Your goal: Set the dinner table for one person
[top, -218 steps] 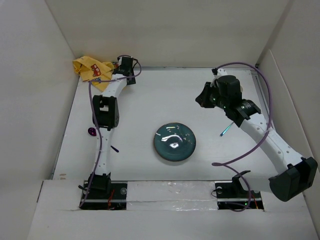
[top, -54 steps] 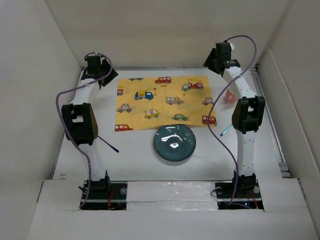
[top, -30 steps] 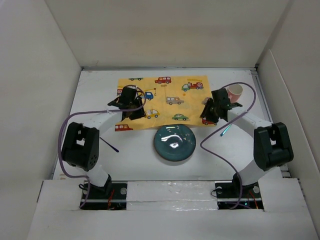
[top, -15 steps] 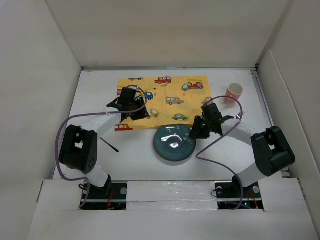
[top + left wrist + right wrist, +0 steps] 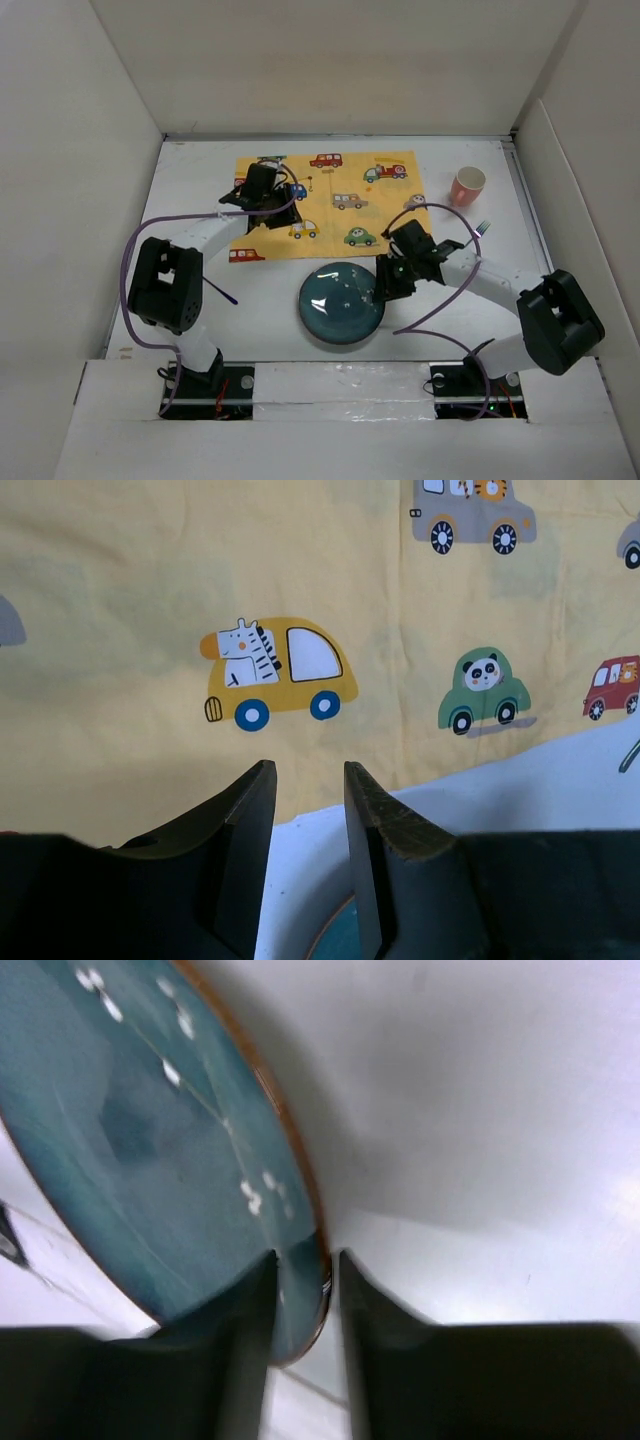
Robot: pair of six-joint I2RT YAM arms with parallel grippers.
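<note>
A teal plate [image 5: 338, 303] with a brown rim lies on the white dinner table [image 5: 200, 170], just in front of the yellow car-print mat [image 5: 340, 195]. My right gripper [image 5: 380, 285] is opening around the plate's right rim. In the right wrist view the rim [image 5: 300, 1190] passes between the two fingers and the plate [image 5: 150, 1130] looks tilted off the table. My left gripper [image 5: 262, 190] hovers over the mat's left part. In the left wrist view it [image 5: 308, 780] stands open and empty, over the mat [image 5: 300, 600] near its front edge.
A pink cup [image 5: 467, 185] stands upright on the table right of the mat. A thin purple utensil [image 5: 222, 292] lies at the left, near the left arm. White walls enclose the table on three sides.
The right gripper has come down to the plate's right rim and is opening around it. The plate has shifted a little towards the near left. The left gripper has moved in over the mat.
</note>
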